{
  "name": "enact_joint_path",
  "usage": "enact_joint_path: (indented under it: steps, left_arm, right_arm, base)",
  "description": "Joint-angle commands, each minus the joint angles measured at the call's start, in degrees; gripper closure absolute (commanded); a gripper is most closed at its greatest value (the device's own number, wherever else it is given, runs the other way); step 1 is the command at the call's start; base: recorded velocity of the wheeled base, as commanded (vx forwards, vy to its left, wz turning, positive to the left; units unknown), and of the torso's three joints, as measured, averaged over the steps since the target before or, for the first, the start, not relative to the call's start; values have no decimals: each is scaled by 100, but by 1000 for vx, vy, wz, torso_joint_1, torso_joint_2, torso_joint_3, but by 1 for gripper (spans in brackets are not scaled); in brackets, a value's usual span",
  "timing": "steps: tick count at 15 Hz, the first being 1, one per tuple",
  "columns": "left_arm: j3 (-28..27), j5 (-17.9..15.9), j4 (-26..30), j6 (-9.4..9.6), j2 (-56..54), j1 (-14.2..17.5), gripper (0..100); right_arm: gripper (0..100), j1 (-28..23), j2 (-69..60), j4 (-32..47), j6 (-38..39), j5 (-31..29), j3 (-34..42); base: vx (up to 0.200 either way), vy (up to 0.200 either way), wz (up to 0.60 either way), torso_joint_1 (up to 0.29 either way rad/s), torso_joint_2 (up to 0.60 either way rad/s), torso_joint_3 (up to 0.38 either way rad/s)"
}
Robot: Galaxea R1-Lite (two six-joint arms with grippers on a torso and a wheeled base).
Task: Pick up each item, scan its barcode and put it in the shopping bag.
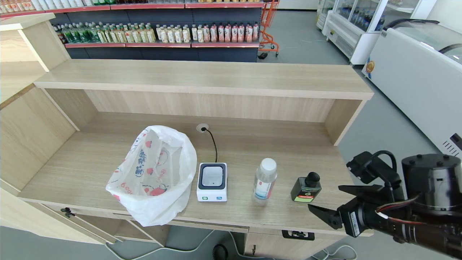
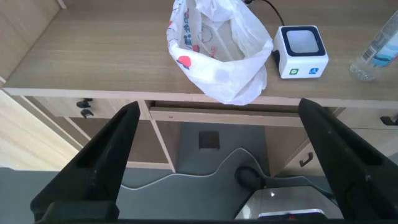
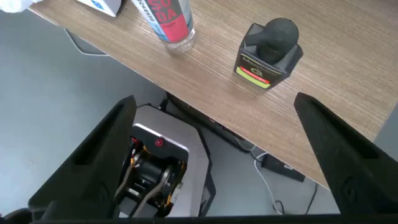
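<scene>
A white printed shopping bag stands open on the left of the wooden counter. Beside it is a white barcode scanner. Then come an upright clear bottle with a white cap and a small dark green bottle with a black cap. My right gripper is open and empty, off the counter's front edge near the dark bottle. My left gripper is open and empty, below and in front of the counter edge by the bag.
A raised ledge runs along the counter's back, with side walls at both ends. The scanner's black cable runs to a hole in the counter. Drawers with dark handles sit under the front edge. Drink shelves and freezers stand behind.
</scene>
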Motion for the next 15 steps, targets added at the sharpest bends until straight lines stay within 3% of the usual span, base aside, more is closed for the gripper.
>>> enact_joint_path:
  steps: [1, 8, 15]
  left_arm:
    - [0, -1, 2, -1, -2, 0, 0]
    - [0, 8, 2, -1, -2, 0, 0]
    - [0, 8, 2, -1, -2, 0, 0]
  right_arm:
    - [0, 72, 831, -528, 111, -4, -2]
    - [0, 590, 2413, -2391, 392, -4, -354]
    - [0, 599, 3081, -2928, 331, -30, -749]
  base:
    - [0, 0, 0, 0, 0, 0]
    - [0, 0, 0, 0, 0, 0]
    - [0, 0, 0, 0, 0, 0]
